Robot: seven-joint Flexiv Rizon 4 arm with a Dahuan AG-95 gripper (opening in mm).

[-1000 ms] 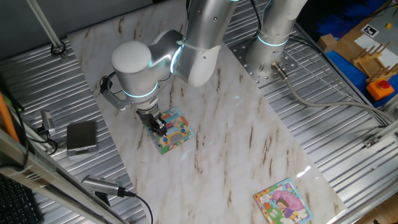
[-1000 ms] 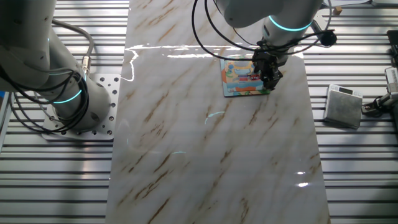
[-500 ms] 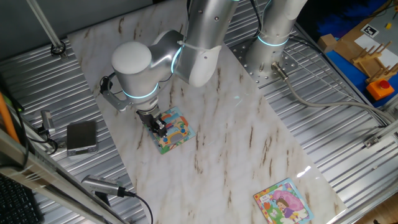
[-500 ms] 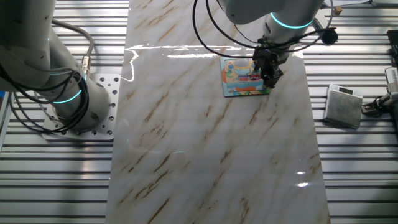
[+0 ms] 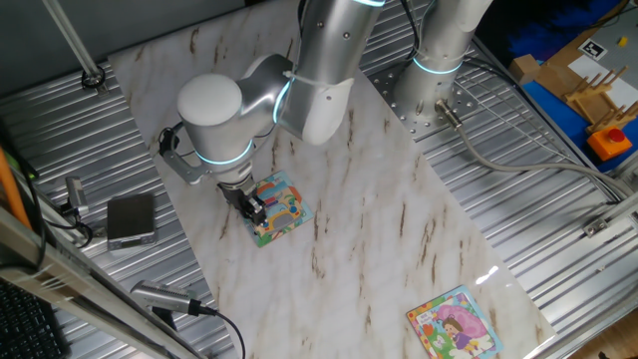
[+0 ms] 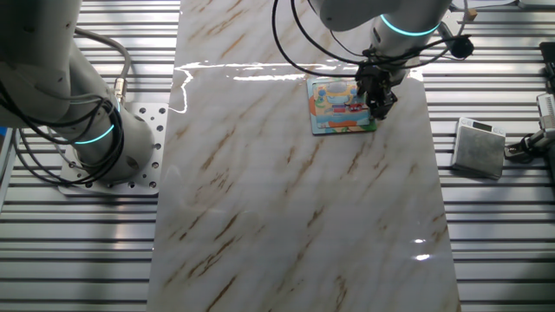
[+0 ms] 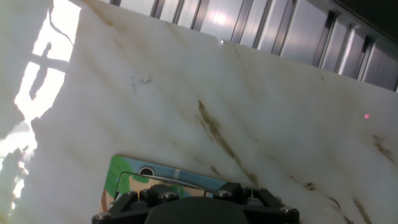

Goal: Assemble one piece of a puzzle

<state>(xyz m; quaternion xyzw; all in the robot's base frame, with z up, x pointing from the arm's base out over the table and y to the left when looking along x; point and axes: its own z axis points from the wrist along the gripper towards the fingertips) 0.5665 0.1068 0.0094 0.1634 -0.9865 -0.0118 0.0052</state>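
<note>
The puzzle is a small square board with a teal, green and orange border, lying on the marble slab. In the other fixed view the puzzle sits near the slab's far right side. My gripper points straight down over the puzzle's edge nearest the grey box, its dark fingers close together at the board. From the other side the gripper stands over the puzzle's right border. The hand view has mostly the marble slab, with the hand's dark housing and a corner of the puzzle. The piece is hidden; the fingertips are too small to read.
A second square puzzle with a pink-dressed girl lies at the slab's near right corner. A grey box rests on the ribbed metal beside the slab. My arm's base stands at the slab's far edge. Cables trail nearby.
The arm's wrist has shifted slightly along the puzzle's edge; the fingers stay over the same border. The puzzle has not moved.
</note>
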